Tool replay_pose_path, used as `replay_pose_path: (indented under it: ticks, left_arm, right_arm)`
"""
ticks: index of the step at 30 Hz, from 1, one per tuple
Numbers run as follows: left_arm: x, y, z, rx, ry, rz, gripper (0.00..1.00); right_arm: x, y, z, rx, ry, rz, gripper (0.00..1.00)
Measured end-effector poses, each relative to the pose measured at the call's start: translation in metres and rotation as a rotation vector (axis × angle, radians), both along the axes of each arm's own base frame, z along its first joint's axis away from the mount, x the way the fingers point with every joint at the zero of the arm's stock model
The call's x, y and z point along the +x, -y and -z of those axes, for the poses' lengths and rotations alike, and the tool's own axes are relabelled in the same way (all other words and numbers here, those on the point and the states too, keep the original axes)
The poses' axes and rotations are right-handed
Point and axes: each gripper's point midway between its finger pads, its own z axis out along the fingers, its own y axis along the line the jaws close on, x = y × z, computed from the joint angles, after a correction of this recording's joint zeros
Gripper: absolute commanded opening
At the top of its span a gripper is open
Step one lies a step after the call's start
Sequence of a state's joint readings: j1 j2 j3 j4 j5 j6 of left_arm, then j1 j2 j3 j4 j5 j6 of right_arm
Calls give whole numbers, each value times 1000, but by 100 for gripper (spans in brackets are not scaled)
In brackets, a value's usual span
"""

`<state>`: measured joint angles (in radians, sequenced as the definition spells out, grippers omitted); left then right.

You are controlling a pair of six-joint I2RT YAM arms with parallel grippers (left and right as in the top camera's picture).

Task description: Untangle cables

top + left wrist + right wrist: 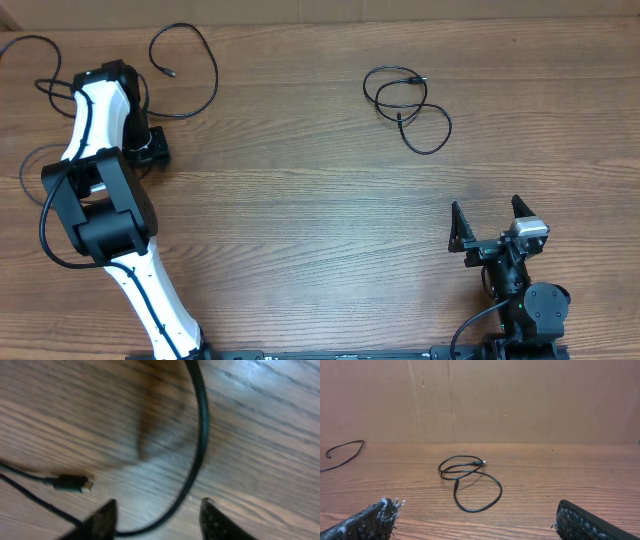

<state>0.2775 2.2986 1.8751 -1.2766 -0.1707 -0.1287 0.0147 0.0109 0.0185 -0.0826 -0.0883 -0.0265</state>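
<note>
Two claws apart: left claw (pixel 157 510) low over tabletop (pixel 300 220) straddling loose cable (pixel 200 435), unclamped; right claw (pixel 490 222) empty, well apart from coiled cable (pixel 405 105).

Wood-grain table (pixel 300 230), brown cardboard wall (pixel 520 400) behind

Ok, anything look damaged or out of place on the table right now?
Nothing looks damaged or spilled. A looped cable lies in loose overlapping coils mid-table. A second cable runs between the open fingers of the left gripper, not yet pinched. The right gripper is open and empty.
</note>
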Motion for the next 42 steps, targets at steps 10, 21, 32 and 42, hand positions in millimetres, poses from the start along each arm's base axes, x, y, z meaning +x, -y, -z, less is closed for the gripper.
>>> replay_pose_path:
  ticks: [10, 21, 32, 42]
  left_arm:
    - [12, -48, 0, 116, 88, -63, 4]
    - [17, -134, -28, 305, 192, -159, 4]
    - [49, -127, -84, 192, 354, -182, 69]
    - [5, -59, -71, -119, 171, -264, 100]
  right_arm:
    - [0, 0, 0, 0, -1, 0, 100]
    - [0, 0, 0, 1, 0, 0, 100]
    - [0, 0, 0, 0, 0, 0, 100]
    - [0, 0, 0, 0, 0, 0, 100]
